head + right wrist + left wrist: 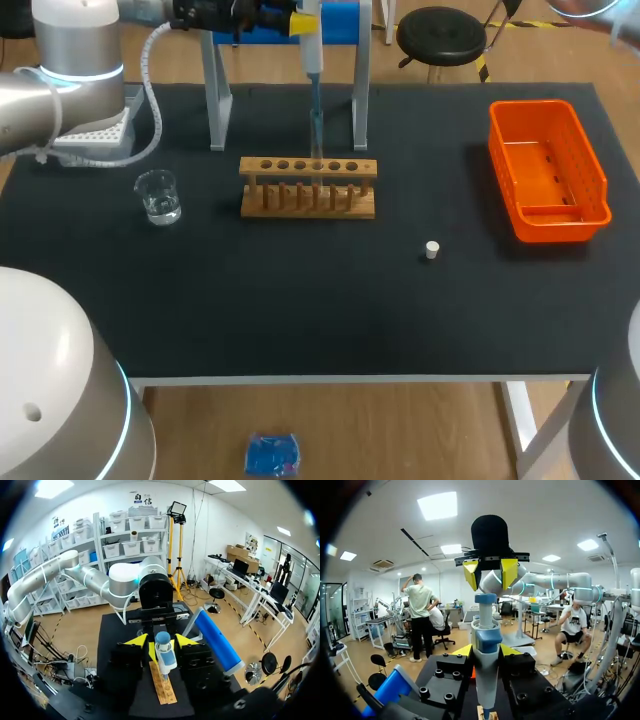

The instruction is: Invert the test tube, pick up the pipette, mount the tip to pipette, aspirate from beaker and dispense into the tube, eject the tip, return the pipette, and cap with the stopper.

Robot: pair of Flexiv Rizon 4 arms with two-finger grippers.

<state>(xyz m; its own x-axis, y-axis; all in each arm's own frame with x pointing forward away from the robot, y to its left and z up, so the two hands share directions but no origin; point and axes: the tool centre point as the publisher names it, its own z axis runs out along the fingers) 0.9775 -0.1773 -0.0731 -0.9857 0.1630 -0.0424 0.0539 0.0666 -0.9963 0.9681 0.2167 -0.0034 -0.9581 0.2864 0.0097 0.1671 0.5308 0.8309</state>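
Rack and bin stand well apart, a stopper between them.

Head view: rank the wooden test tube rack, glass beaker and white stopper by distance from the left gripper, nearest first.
From the left gripper, shut on the blue-and-white pipette at the table's back:
1. Wooden test tube rack: mid-table, beneath the pipette.
2. Clear glass beaker: left of the rack.
3. Small white stopper: right of the rack, nearer the front edge.

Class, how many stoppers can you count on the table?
1: the stopper lies on the table, between the wooden rack and the orange bin. No other shows.
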